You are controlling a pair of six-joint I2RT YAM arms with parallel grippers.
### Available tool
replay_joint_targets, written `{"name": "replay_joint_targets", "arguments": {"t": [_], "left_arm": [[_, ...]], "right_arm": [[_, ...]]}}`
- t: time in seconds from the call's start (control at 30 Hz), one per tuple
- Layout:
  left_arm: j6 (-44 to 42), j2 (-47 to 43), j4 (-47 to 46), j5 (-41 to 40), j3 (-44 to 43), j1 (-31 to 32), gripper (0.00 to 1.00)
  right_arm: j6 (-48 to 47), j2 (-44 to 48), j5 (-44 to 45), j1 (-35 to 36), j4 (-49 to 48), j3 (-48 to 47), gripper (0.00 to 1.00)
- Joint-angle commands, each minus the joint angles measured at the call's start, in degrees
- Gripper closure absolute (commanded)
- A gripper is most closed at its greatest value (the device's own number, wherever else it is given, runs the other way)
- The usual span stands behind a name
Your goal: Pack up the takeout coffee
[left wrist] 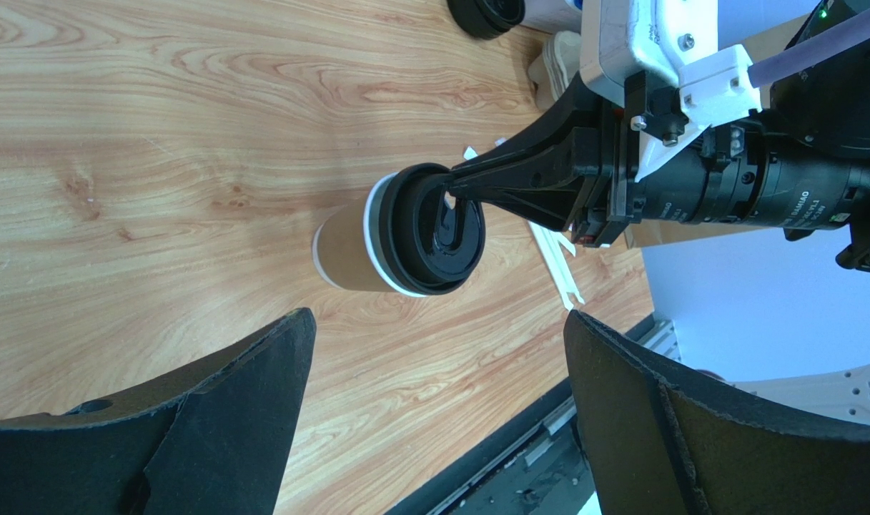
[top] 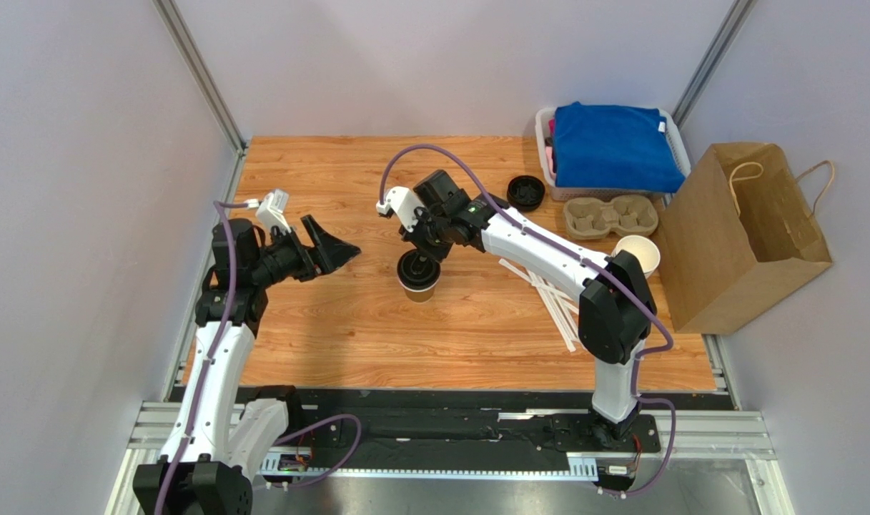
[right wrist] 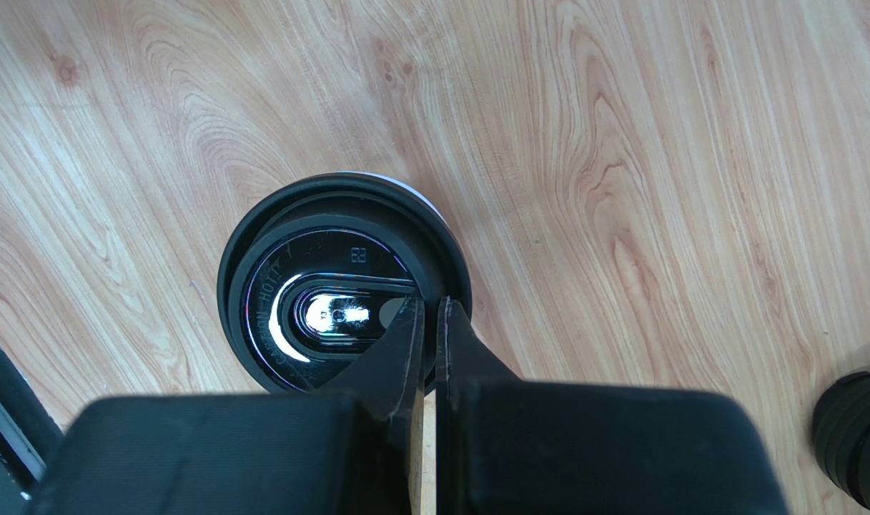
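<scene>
The coffee cup is standing upright near the middle of the table, with its black lid sitting on its white rim. The right gripper is coming at it from above with its fingers together, and the tips are resting on the top of the lid near its edge; they are touching it, not clamping anything. The left gripper is hanging to the left of the cup with its fingers wide apart, pointing at the cup and holding nothing.

Judging by this, the capping is looking done or nearly done, as the lid is appearing level and seated. The packing itself is not yet begun: the cup is sitting on bare wood, well apart from the brown paper bag at the right edge and from the cardboard cup tray beside it.

A few white straws are lying scattered between the cup and the bag, under the right forearm. A white-rimmed paper cup is standing close to the bag's near side, so both are crowding the path to the right. A loose black lid is lying to the left of the tray, and a bin with a blue cloth is sitting at the far edge
</scene>
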State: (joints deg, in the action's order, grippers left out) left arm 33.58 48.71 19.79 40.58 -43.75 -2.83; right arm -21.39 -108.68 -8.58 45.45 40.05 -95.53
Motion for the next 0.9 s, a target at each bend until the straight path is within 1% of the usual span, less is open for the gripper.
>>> {"name": "replay_joint_targets", "arguments": {"t": [0.0,0.1,0.5,0.6,0.63,0.73,0.87], "left_arm": [[0.1,0.5,-2.4,1.3,-1.7,-0.5,0.06],[0.0,0.9,-2.5,1.3,-1.9,-0.4,0.06],[-0.7,2.3,-2.7,1.4,-2.7,-0.4,0.06],[-0.7,2.4,-2.7,1.5,-2.7,-0.5,0.06],[-0.7,2.4,-2.7,1.6,-2.7,-0.5,0.06],[-1.1,2.3,-2.4,1.9,-2.7,-0.5,0.06],[-1.2,2.4,-2.3,2.0,-2.6,-0.5,0.06]], "right_arm": [[0.7,-0.6,0.2,0.0,-2.2,0.2,1.0],[0.8,-0.7,0.4,0.0,-2.4,0.3,0.99],[1.1,-1.6,0.5,0.0,-3.8,1.0,0.91],[1.0,-1.8,0.6,0.0,-3.8,1.0,0.84],[1.0,-1.8,0.5,0.0,-3.8,1.0,0.77],[1.3,-1.4,0.0,0.0,-3.6,1.0,0.66],[1.9,-1.1,-0.6,0.0,-2.7,-0.1,0.63]]}}
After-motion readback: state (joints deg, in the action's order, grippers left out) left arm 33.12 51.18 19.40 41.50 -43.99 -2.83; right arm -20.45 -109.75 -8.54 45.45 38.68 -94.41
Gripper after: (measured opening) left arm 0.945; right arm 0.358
